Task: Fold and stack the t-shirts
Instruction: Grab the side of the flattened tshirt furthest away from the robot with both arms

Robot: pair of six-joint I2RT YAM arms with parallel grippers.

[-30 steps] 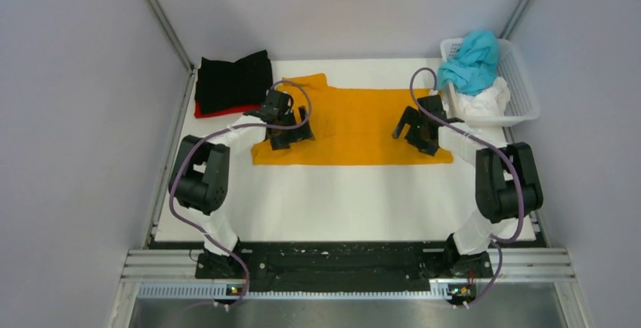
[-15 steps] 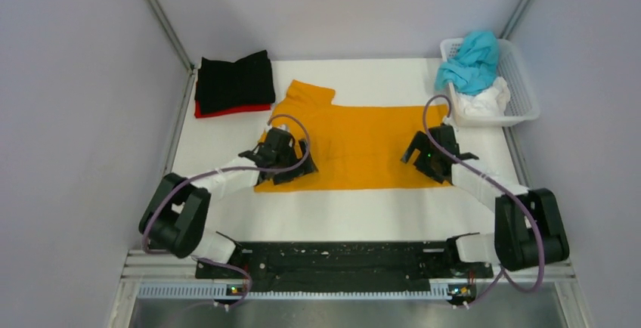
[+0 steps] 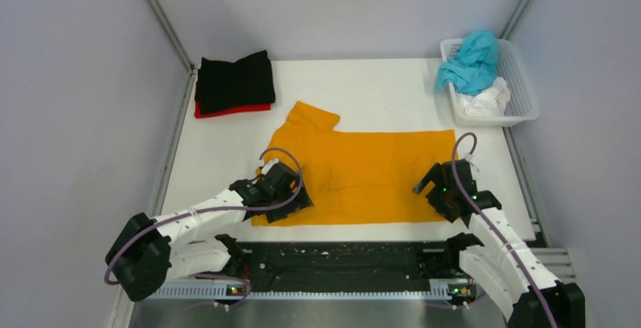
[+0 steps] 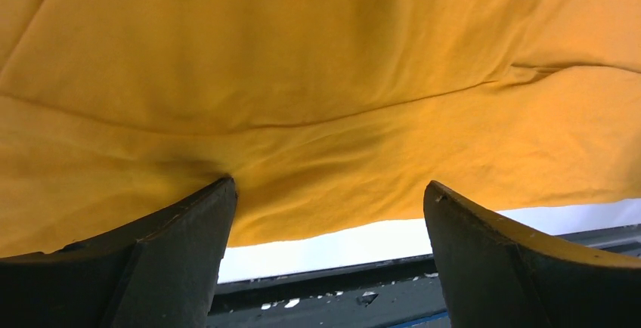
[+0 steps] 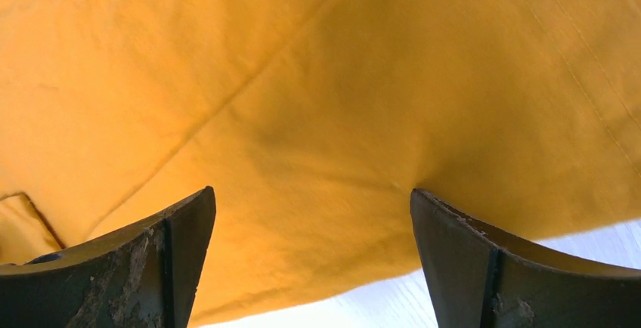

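Where the orange t-shirt (image 3: 366, 173) is spread flat on the near half of the white tabletop (image 3: 378, 86), its near edge is seen close to the tabletop's near edge, and one sleeve (image 3: 311, 116) is turned toward the far left. The left gripper (image 3: 283, 196) is set low over the shirt's near-left corner, and the right gripper (image 3: 440, 190) over its near-right corner, so that the cloth stretches between the two.

In the left wrist view, the fingers (image 4: 181, 252) are shown spread wide, nothing being pinched between them. Orange cloth fills the field beyond them and is puckered at one fingertip. A strip of bare tabletop is visible between the fingers, below the shirt's edge. In the right wrist view, the fingers (image 5: 166, 256) are likewise held well apart, with cloth ahead of them and a small patch of tabletop beneath its edge.

At the far-left corner, a folded black t-shirt (image 3: 234, 80) is stacked on a red t-shirt (image 3: 227, 109). At the far right, a teal t-shirt (image 3: 470, 60) and a white t-shirt (image 3: 484, 103) are heaped in a white basket (image 3: 523, 78).
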